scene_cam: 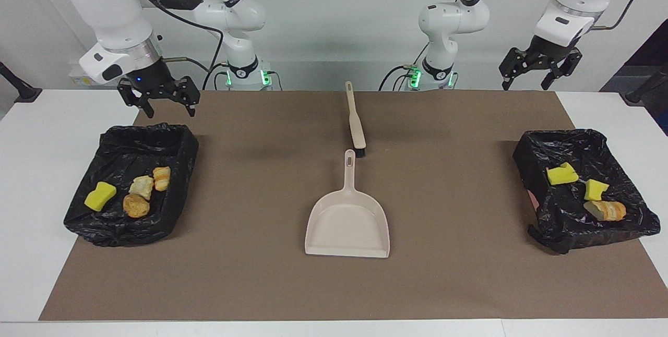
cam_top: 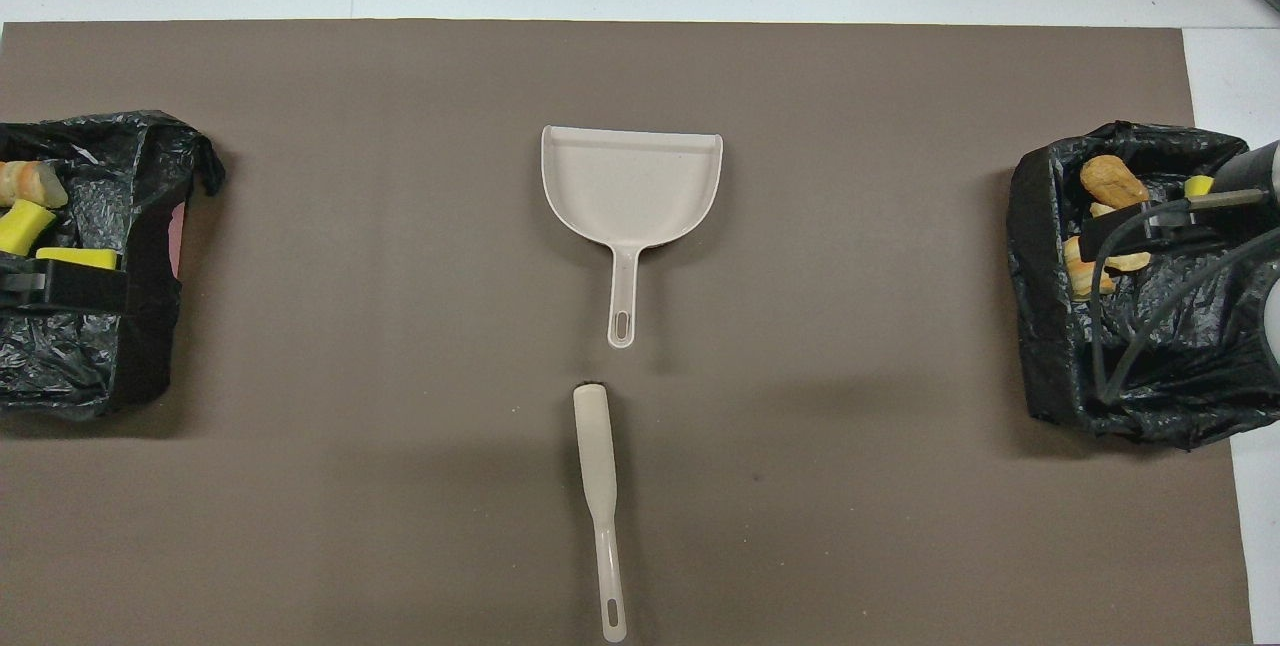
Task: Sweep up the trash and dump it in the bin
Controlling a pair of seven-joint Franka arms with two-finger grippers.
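Note:
The trash lies in two black-bag-lined bins. The bin [scene_cam: 180,149] at the right arm's end holds a yellow sponge piece [scene_cam: 100,195] and three bread-like lumps [scene_cam: 141,187]. The bin [scene_cam: 529,162] at the left arm's end holds two yellow sponge pieces [scene_cam: 561,174] and an orange bread lump [scene_cam: 605,209]. A beige dustpan [scene_cam: 348,222] lies mid-mat, handle toward the robots, with the beige brush [scene_cam: 355,118] just nearer to them. My right gripper [scene_cam: 168,109] hangs open and empty over its bin's inner half. High over the other bin, my left gripper [scene_cam: 526,85] is open and empty.
A brown mat [scene_cam: 469,274] covers most of the white table [scene_cam: 31,274]. In the overhead view the dustpan [cam_top: 630,181] and brush [cam_top: 597,466] lie in line at mid-mat, with bare mat between them and each bin.

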